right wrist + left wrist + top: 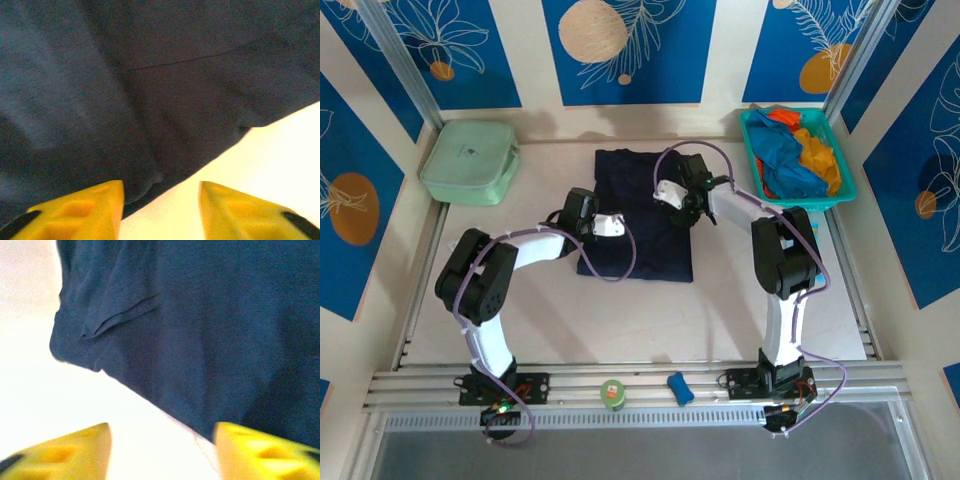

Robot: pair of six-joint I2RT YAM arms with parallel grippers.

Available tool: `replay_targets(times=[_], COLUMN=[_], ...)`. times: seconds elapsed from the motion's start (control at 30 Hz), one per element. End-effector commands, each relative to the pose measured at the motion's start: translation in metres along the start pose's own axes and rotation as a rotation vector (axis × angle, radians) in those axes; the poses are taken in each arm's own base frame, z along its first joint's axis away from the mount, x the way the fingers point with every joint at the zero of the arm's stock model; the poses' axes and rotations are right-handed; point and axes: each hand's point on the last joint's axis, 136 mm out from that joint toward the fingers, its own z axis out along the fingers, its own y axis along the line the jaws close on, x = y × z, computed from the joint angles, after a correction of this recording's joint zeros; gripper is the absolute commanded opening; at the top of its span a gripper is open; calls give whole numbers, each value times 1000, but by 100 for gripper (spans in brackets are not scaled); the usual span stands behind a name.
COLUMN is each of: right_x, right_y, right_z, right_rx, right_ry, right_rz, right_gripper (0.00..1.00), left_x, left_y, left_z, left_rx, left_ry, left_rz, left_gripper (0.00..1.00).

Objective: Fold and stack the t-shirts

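Top view, arm poses. The left arm is holding a folded pose, elbow out to the left and forearm running rightward. This is putting the left gripper (pixel 612 226) at the left edge of the navy t-shirt (pixel 655 250). The right arm is standing tall from its base and bending back toward the centre, with the right gripper (pixel 668 193) over the shirt's right half.

The navy t-shirt is lying flat as a folded rectangle in the middle of the table (pixel 620 330). The blue t-shirt (pixel 782 160), orange t-shirt (pixel 822 152) and red t-shirt (pixel 782 117) are sitting bundled in the teal basket (pixel 848 175) at the far right. The pale green box (pixel 470 162) is resting at the far left.

The wrist views are giving us the jaw gaps, which the top view is leaving too small to judge.

- **Left wrist:** the yellow fingers (pixel 75 452) are standing apart over bare table and gripping nothing. A sleeve hem and the shirt's rumpled corner are lying just beyond them.
- **Right wrist:** the yellow fingers (pixel 80 212) are likewise spread and empty. The shirt's edge is running diagonally just beyond the gap, with navy cloth on the left and table on the right.

We are not able to tell whether any fingertip is touching the surface.
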Motion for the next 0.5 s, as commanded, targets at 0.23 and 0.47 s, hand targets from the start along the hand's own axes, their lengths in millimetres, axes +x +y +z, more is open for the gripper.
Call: replay_targets(times=[0.23, 0.47], right_x=[-25, -15], right_y=[-57, -38], right_z=[-81, -154], right_rx=[170, 182], right_ry=[-246, -422], right_rz=[145, -58], right_gripper=[53, 55], left_x=[26, 35], left_y=[136, 193], left_z=[-49, -140], left_rx=[-464, -612], left_ry=[46, -102], left_rz=[-245, -433], left_gripper=[99, 99])
